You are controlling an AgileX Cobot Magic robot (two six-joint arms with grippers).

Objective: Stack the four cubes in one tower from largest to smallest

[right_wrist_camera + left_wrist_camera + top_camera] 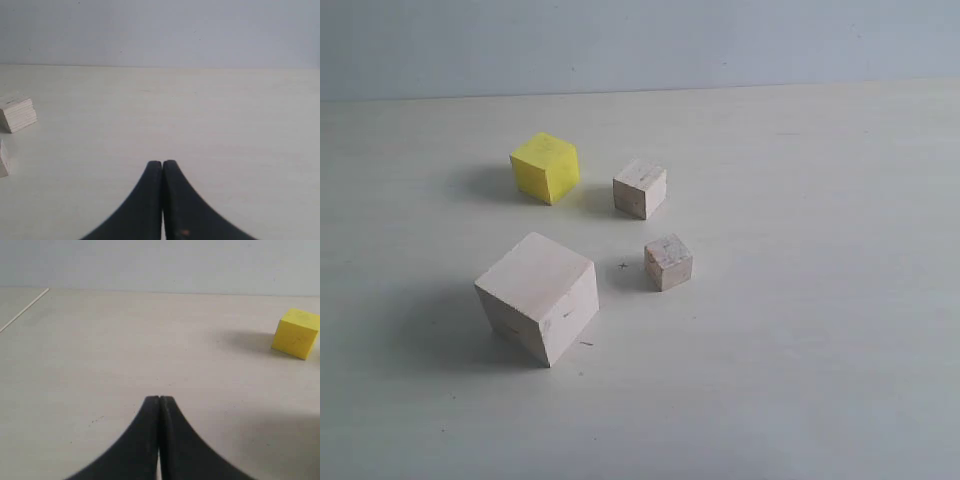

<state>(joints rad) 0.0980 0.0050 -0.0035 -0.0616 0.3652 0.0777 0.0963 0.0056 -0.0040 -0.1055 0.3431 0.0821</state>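
Observation:
Four cubes lie apart on the pale table; no tower stands. The large pale wooden cube sits nearest the front left. Behind it is the bright yellow cube, also seen in the left wrist view. A small wooden cube stands right of the yellow one, and the smallest cube, with pinkish-grey marks, is in front of it. My left gripper is shut and empty above bare table. My right gripper is shut and empty too, with a small wooden cube off to its side. Neither gripper appears in the exterior view.
A plain grey wall closes the far side of the table. In the left wrist view a table edge runs diagonally at one corner. A sliver of another wooden cube shows at the border of the right wrist view.

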